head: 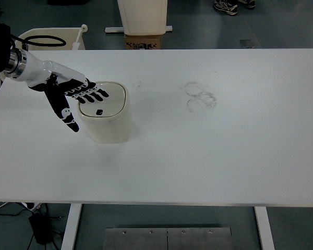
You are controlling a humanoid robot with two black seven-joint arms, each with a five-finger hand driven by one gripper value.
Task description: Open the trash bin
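A: Where are the fingers?

B: Spread flat, gripping nothing, their tips lying over the lid at its nine o'clock edge; the thumb hangs outside the wall. Whether they touch, I cannot tell.

A: And the left hand?

B: It reaches in from the desk's ten o'clock side. The cream trash bin stands left of centre, lid closed.

A: So the step?

B: Placing fingertips, I judge. Next calls for pressing by the dark button, toward the lid's six o'clock.
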